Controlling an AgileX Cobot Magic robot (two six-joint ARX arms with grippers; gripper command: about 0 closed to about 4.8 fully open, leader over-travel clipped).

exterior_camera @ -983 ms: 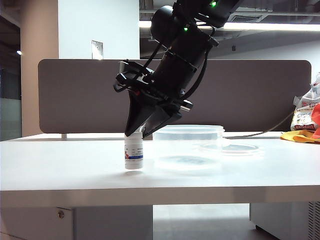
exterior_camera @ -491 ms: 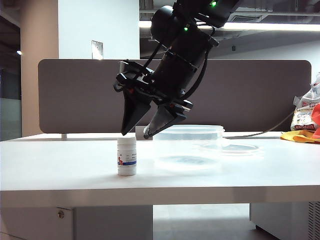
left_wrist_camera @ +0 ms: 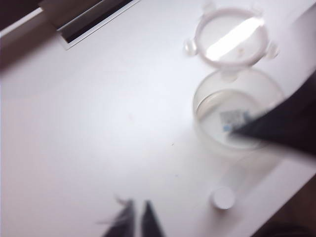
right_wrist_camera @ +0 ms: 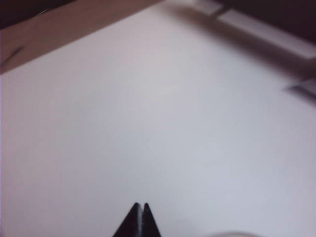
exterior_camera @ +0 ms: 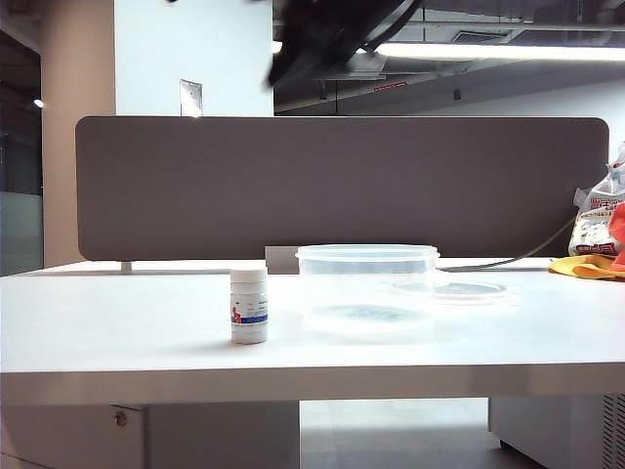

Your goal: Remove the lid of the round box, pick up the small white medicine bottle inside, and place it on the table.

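Observation:
The small white medicine bottle (exterior_camera: pixel 249 305) stands upright on the table (exterior_camera: pixel 117 322), left of the round box (exterior_camera: pixel 366 278). The box is clear, open and empty. The lid (exterior_camera: pixel 459 289) lies flat on the table to the right of the box. In the left wrist view the lid (left_wrist_camera: pixel 231 37), the box (left_wrist_camera: pixel 237 113) and the bottle's cap (left_wrist_camera: pixel 222 198) all show from above. My left gripper (left_wrist_camera: pixel 137 210) hangs over bare table apart from them, its fingers nearly together with a thin gap and nothing between. My right gripper (right_wrist_camera: pixel 139 206) is shut and empty above the table.
A brown-grey partition (exterior_camera: pixel 342 181) runs along the table's back. A bag and orange cloth (exterior_camera: pixel 601 239) lie at the far right. The right arm (exterior_camera: pixel 322 34) is a dark blur at the top of the exterior view, and a dark blurred shape (left_wrist_camera: pixel 289 123) crosses the left wrist view over the box.
My right gripper opened off the bottle, rose almost out of the top of the exterior view and shut. The bottle now stands free on the table.

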